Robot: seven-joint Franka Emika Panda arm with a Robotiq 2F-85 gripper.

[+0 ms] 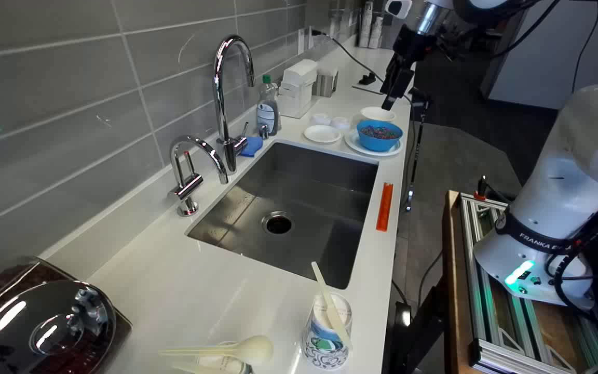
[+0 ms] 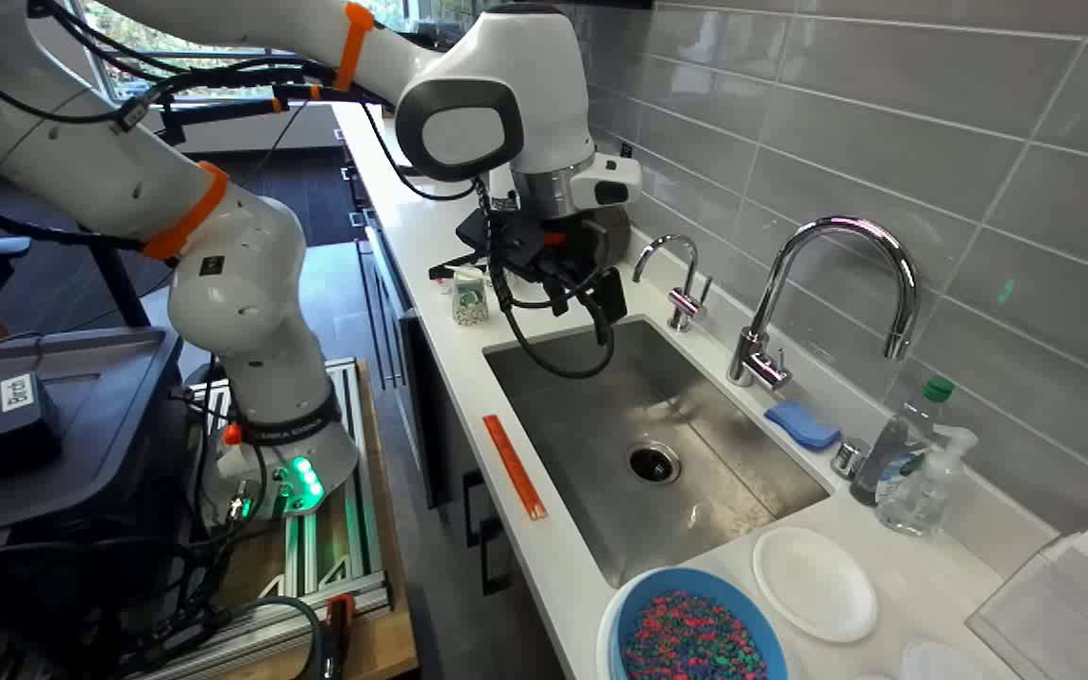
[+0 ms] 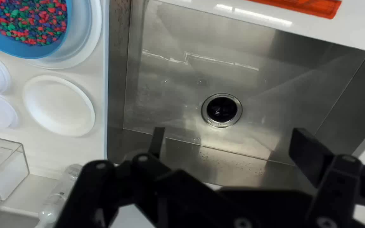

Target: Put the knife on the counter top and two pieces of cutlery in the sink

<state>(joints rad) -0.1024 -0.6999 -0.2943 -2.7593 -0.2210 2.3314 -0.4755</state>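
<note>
While the claw (image 3: pixel 228 129) hangs spread, pick-up seems due: reach the cream utensil (image 1: pixel 331 307) lower-centre in an exterior view.

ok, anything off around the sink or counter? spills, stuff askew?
Two small things. Dark specks on one wall of the sink look like leftover grime. And a cream utensil slants across the patterned cup on the counter and might slip; can't tell whether it's in or just on it.
</note>
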